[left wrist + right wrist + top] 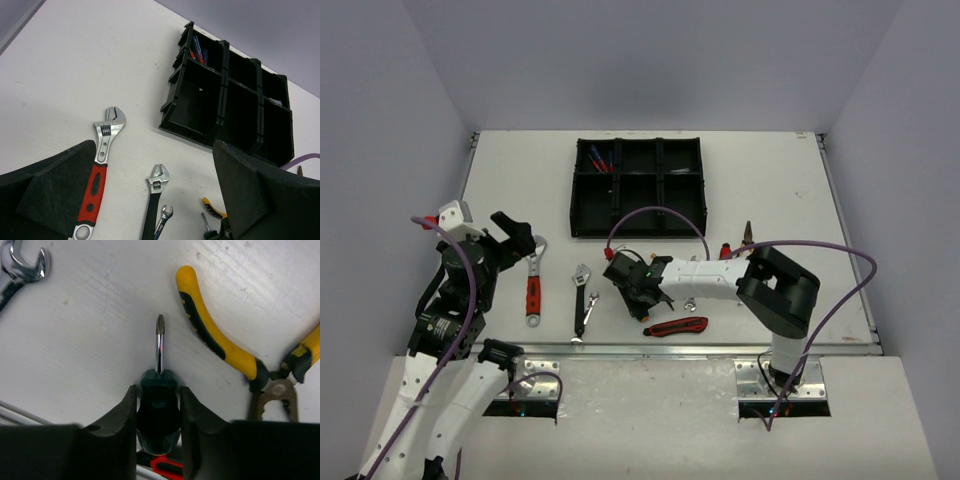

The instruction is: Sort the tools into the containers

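My right gripper [625, 275] is low over the table, and in the right wrist view its jaws [158, 395] are shut on the dark green stubby screwdriver [159, 405], whose tip points away. Yellow-handled pliers [220, 340] lie just to its right. My left gripper [515, 240] is open and empty above the table, beside the red-handled wrench [533, 285]. In the left wrist view that wrench [100, 165] lies by the left finger, with the black-handled wrench [155, 200] and a small spanner [164, 217] between the jaws. The black tray [575, 205] holds screwdrivers [597, 158] in its far-left compartment.
A red utility knife [677, 326] lies near the table's front edge under the right arm. More tools lie by the right arm's elbow [747, 233]. The purple cable [660, 212] loops over the tray's near edge. The black wrench [581, 300] and spanner [591, 308] lie between the arms.
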You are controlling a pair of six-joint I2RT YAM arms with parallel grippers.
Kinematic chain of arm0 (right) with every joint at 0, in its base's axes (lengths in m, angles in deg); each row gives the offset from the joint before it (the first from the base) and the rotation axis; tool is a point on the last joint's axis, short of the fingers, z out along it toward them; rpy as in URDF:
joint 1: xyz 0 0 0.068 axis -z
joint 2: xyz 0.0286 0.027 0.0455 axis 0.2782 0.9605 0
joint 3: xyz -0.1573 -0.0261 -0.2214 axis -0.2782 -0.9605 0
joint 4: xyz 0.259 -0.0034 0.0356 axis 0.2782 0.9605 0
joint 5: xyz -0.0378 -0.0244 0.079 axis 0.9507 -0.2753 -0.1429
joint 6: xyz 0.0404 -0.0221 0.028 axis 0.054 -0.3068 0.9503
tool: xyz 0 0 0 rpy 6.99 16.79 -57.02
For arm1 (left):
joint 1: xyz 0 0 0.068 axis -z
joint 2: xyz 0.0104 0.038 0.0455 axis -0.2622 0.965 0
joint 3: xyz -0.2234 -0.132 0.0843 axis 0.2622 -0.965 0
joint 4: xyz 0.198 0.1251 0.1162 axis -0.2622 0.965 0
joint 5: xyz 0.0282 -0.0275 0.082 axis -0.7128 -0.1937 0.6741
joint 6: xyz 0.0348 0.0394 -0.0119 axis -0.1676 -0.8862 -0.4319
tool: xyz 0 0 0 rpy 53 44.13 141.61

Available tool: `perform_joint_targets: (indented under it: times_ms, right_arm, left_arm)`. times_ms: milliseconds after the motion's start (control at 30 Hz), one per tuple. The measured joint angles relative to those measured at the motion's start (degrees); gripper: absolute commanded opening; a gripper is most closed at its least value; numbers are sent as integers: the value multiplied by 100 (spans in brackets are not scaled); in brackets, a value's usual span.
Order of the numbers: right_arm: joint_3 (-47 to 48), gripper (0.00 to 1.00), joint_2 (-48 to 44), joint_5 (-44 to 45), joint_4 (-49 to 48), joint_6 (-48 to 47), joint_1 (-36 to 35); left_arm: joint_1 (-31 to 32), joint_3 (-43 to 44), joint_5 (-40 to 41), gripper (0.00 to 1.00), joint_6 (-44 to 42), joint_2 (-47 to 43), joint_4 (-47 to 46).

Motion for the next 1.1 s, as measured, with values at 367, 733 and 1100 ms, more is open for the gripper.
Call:
perform_joint_targets:
  times_ms: [367, 733, 1100]
  right_arm:
    - [298, 0, -651, -35, 359, -263, -139]
    - [3648, 0, 25, -312, 93, -1779, 2160]
    - [6518, 0, 3348, -395, -780, -3733, 3012]
  left_arm:
    - [0, 0, -61, 100, 0, -51, -3]
    - [0, 0, -62, 100, -1, -140, -2]
    - [0, 0, -135, 100, -22, -110, -12]
